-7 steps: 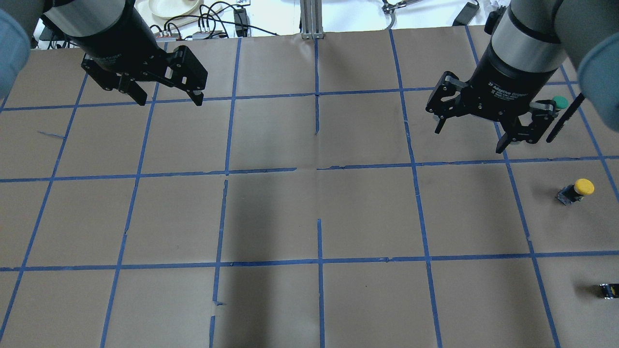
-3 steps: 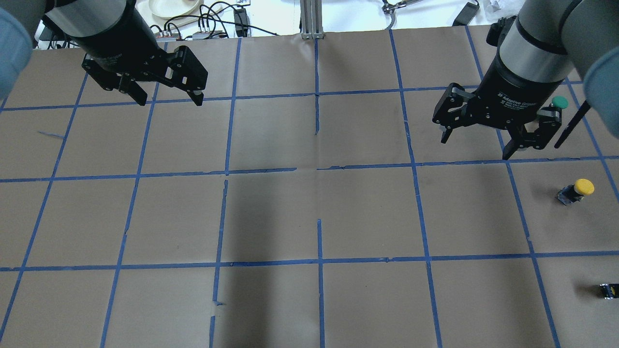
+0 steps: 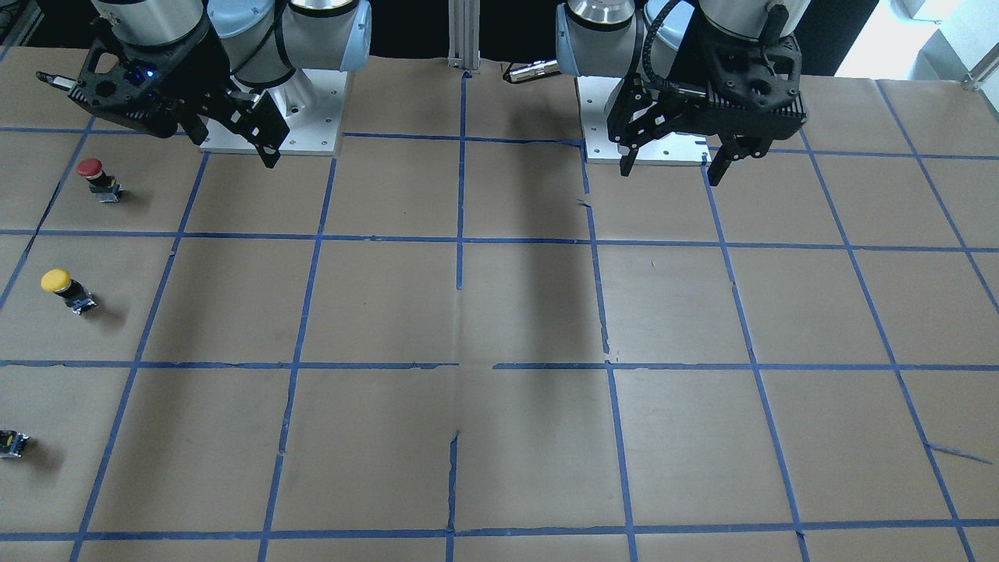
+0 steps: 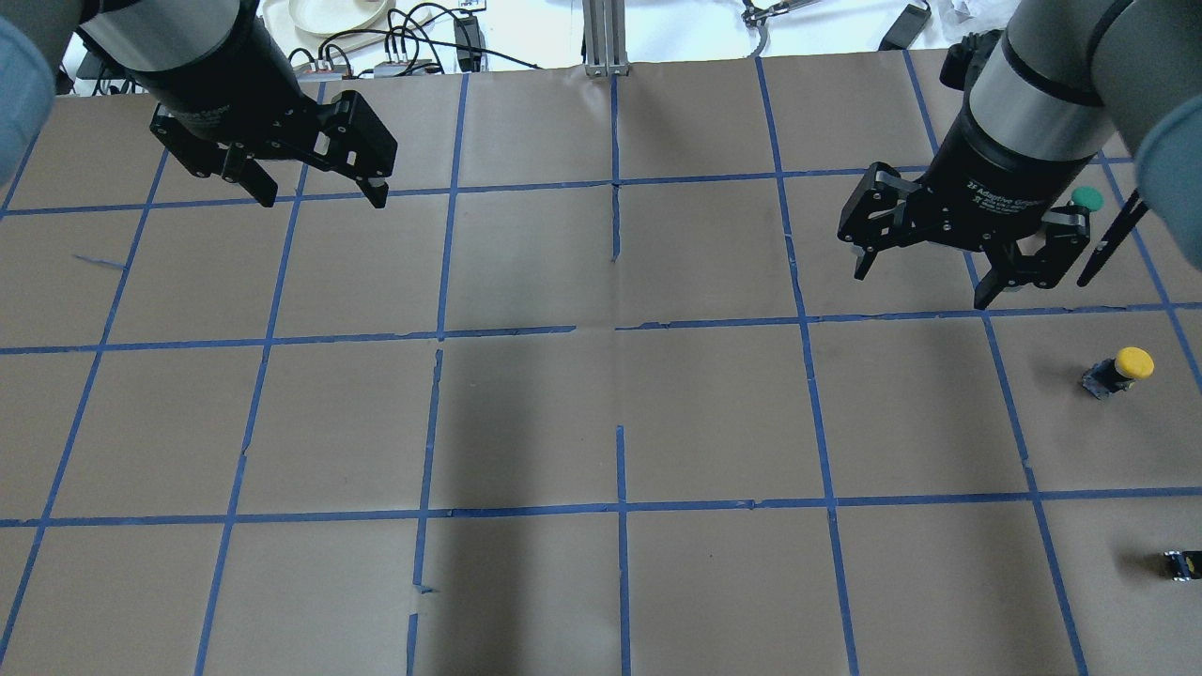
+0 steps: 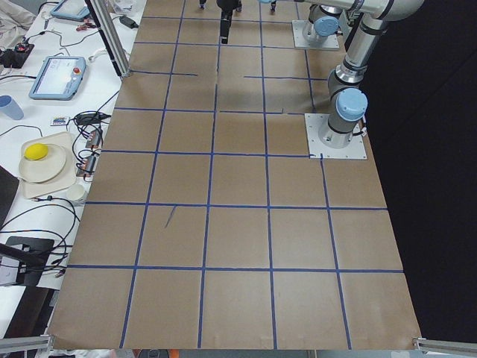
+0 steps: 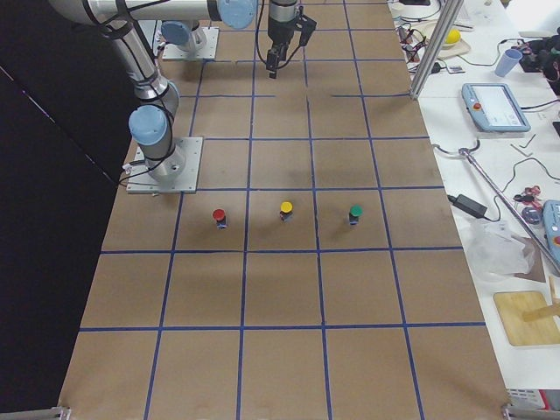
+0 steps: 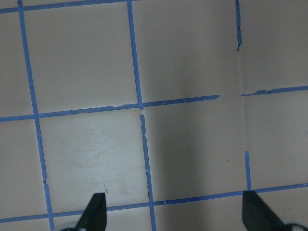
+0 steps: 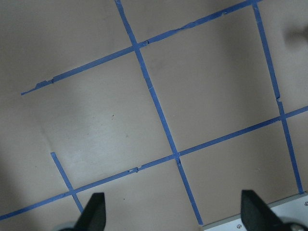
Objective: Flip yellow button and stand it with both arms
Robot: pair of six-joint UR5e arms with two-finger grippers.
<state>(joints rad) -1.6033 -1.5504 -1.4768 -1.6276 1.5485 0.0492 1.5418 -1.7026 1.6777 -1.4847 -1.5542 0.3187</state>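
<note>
There's my target: the small yellow button [image 4: 1122, 368], a round mushroom cap on a short black neck and a grey-black block. It sits on the brown paper tabletop [image 4: 526, 422] with its blue tape grid, in the taped square next to the green-capped button [image 4: 1087, 198].

My right arm [image 4: 1033, 103] hangs near that green-capped button, jaws spread wide with nothing in them. My left arm [image 4: 188, 56] is well apart from it, across the tabletop, jaws wide apart and empty too.

How will it handle? I reckon it's light, hard plastic, stiff all through, with nothing to crush. The domed cap looks smooth, so pinching there invites a slip. Better to take the flat sides of the block, or the neck just under the cap. It's small and probably top-heavy, so one stray fingertip could skid or topple it on the paper.

Now the views. The right side view gives me the whole row: a red-capped button [image 6: 219, 214], the yellow one in between, then the green-capped button, all seemingly cap-up. Overhead shows green but no red, while the front-facing view shows red but no green. Overhead also picks up the red-capped button's base [image 4: 1181, 563], its cap out of frame, on the far side of the yellow button from the green-capped one. Neither wrist view shows any button, only paper and tape.
</note>
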